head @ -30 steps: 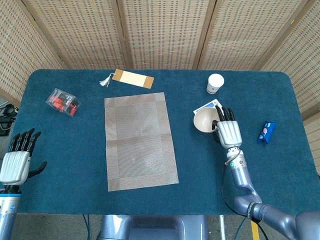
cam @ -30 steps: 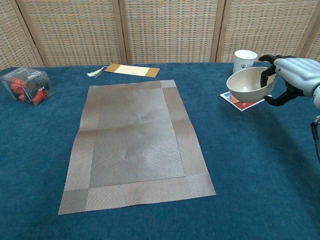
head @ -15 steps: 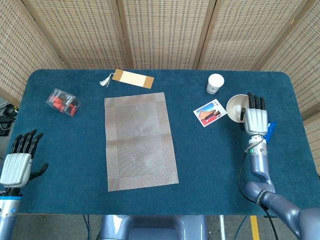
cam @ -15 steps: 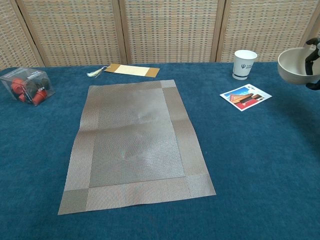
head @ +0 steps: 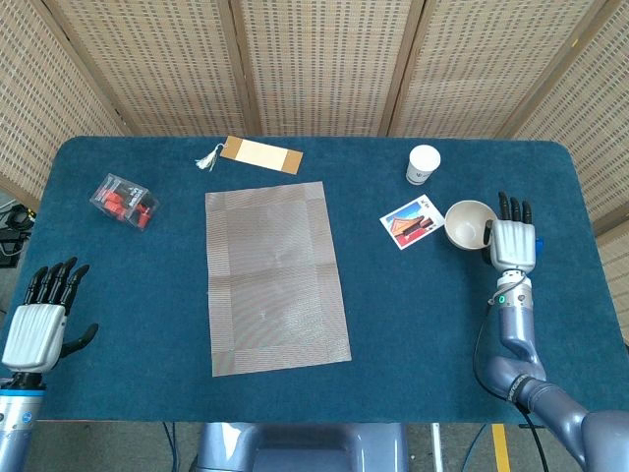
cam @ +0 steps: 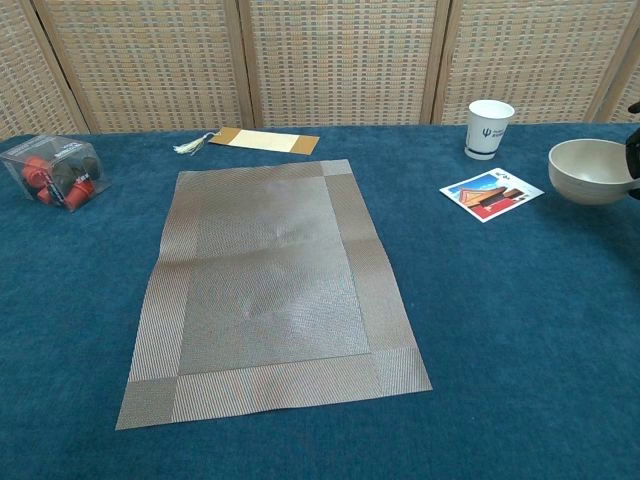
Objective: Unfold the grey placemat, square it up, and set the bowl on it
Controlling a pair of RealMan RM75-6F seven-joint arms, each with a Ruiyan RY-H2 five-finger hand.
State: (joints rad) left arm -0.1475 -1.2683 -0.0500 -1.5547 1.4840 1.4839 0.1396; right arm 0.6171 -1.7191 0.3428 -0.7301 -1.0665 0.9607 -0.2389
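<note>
At seven o'clock the left robot hand (head: 36,329) hovers empty, fingers spread. The grey placemat (head: 275,276) lies unfolded flat at the blue worktop's (head: 413,315) centre. At three o'clock the right robot hand (head: 512,242) grips the bowl (head: 469,223), just beside a picture card (head: 411,222).

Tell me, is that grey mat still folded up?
Spread out. The mat lies flat in one layer on the table, only crease lines showing.

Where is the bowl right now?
The bowl is at the right side of the table in the head view, just right of the picture card and below the paper cup, with the right hand at its rim.
</note>
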